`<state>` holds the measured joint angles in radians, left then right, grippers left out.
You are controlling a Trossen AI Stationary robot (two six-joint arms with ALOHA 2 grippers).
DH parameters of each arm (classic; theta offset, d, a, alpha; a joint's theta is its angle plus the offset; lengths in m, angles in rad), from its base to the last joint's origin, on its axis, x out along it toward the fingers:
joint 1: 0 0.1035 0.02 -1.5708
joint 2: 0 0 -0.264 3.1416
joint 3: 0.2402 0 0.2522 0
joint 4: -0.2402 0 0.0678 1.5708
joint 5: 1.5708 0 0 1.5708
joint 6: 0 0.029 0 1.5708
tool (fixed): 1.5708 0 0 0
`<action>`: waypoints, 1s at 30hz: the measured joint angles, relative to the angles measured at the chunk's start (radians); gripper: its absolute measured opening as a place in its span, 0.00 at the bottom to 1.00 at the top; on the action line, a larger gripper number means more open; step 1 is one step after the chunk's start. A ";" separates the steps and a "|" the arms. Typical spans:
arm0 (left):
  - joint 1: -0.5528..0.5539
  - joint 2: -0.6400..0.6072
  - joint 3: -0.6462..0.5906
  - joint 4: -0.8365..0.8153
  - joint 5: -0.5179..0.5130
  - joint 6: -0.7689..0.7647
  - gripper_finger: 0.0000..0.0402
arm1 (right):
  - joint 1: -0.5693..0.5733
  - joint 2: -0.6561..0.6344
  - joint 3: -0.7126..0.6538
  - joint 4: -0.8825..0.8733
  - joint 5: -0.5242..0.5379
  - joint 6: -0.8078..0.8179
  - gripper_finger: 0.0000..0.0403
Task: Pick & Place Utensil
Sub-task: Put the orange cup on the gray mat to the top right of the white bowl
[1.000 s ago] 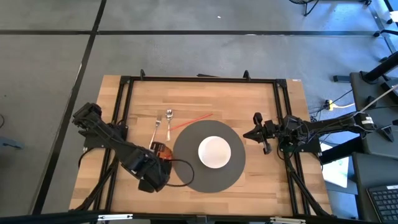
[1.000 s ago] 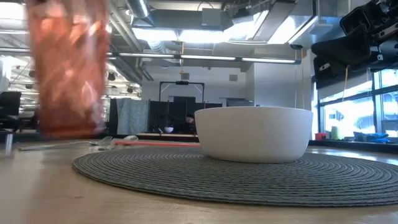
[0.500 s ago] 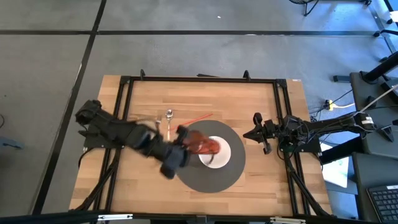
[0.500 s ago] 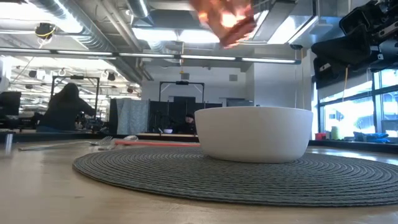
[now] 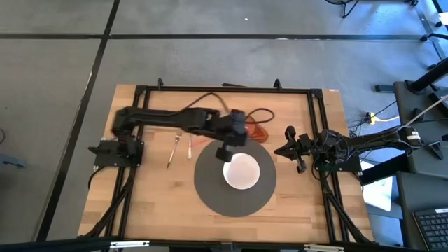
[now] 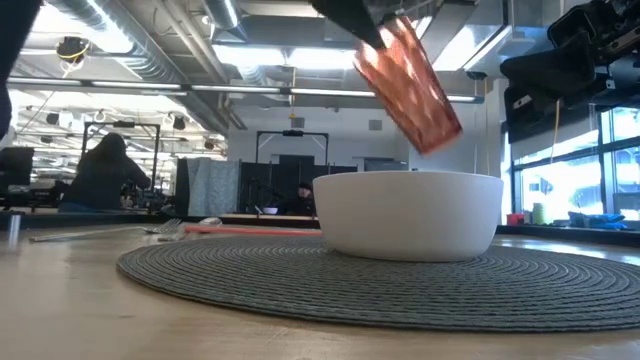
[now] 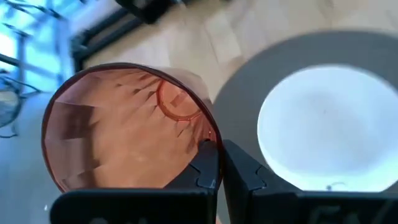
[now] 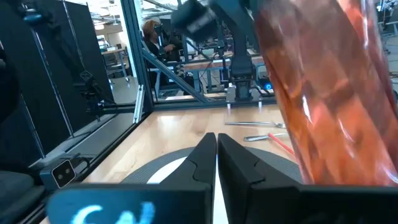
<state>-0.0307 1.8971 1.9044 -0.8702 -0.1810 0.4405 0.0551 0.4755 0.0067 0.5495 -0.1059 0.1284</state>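
Left gripper (image 7: pixel 219 163) pinching tilted red cup (image 7: pixel 118 127) by rim, mouth toward wrist camera, above bowl (image 5: pixel 241 171).

Worktop (image 5: pixel 301 199): light wood planks, smooth, matt, visible grain. Frame (image 5: pixel 224 89): black metal bars. Mat (image 6: pixel 400 285): grey woven cord in concentric ribs, rough, matt. Bowl (image 6: pixel 408 213): white, smooth, satin finish. Cup (image 6: pixel 408 85): translucent orange-red plastic, faceted, glossy. Fork (image 5: pixel 172 151) and spoon (image 5: pixel 190 140): bright polished metal. Left pincer (image 7: pixel 219 163): black matt plastic fingers.
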 joint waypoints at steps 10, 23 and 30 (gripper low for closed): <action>0.006 0.344 0.454 -0.316 0.023 0.096 0.01 | 0.000 0.000 0.000 -0.001 0.000 -0.004 0.04; 0.007 0.376 0.426 -0.369 0.023 0.115 0.01 | 0.000 0.000 0.000 -0.004 0.000 -0.004 0.04; 0.008 0.400 0.426 -0.358 0.060 0.147 0.01 | 0.000 0.000 0.000 -0.004 0.000 -0.005 0.04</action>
<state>-0.0227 2.2970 2.3299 -1.2278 -0.1211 0.5877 0.0551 0.4753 0.0067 0.5453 -0.1059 0.1234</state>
